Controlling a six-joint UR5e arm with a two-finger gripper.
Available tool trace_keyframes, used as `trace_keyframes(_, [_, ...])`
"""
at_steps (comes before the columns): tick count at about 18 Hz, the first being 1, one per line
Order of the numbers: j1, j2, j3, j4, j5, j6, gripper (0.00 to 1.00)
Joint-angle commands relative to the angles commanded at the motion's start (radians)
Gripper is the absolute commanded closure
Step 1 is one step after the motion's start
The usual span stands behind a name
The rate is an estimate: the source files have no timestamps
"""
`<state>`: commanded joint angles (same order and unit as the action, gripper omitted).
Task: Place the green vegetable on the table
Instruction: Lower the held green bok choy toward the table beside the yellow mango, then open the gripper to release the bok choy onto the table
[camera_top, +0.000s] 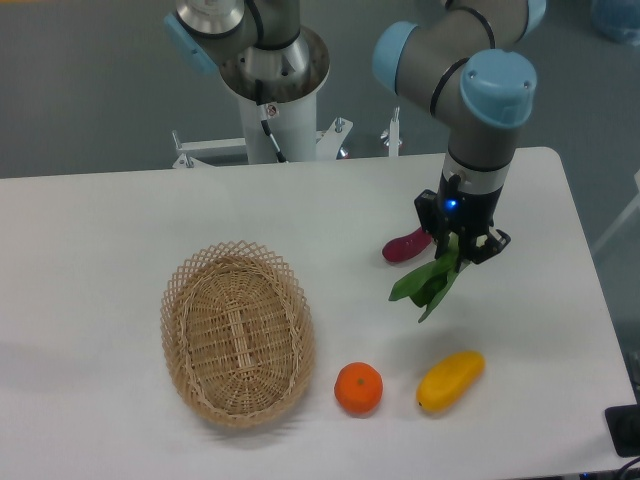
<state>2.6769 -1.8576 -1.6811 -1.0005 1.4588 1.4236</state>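
The green vegetable (428, 282) hangs leaves-down from my gripper (458, 245), which is shut on its stalk end. It is held a little above the white table (100, 240), right of centre. The dark green leaves point down and to the left. The stalk end is mostly hidden between the fingers.
A purple-red eggplant piece (405, 245) lies just left of the gripper. A yellow mango-shaped fruit (450, 380) and an orange (358, 388) lie near the front edge. An oval wicker basket (237, 333) stands at the left. The robot base (272, 80) is at the back.
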Motion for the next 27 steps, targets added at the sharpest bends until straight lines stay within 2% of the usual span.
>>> trace_keyframes(3, [-0.011, -0.032, -0.04, 0.113, 0.0, -0.005, 0.63])
trace_keyframes(5, [-0.011, -0.054, -0.051, 0.149, 0.002, -0.002, 0.63])
trace_keyframes(9, [-0.008, -0.107, -0.043, 0.166, 0.002, 0.084, 0.63])
trace_keyframes(14, [-0.009, -0.133, -0.058, 0.174, 0.003, 0.159, 0.63])
trace_keyframes(22, [-0.011, -0.146, -0.091, 0.175, 0.0, 0.147, 0.62])
trace_keyframes(23, [-0.011, -0.146, -0.091, 0.175, -0.002, 0.147, 0.59])
trace_keyframes(24, [-0.011, -0.146, -0.092, 0.175, -0.002, 0.147, 0.51])
trace_keyframes(25, [-0.011, -0.146, -0.091, 0.175, -0.002, 0.149, 0.36])
trace_keyframes(26, [-0.011, -0.146, -0.089, 0.177, 0.0, 0.155, 0.1])
trace_keyframes(27, [-0.011, -0.146, -0.088, 0.177, 0.0, 0.153, 0.0])
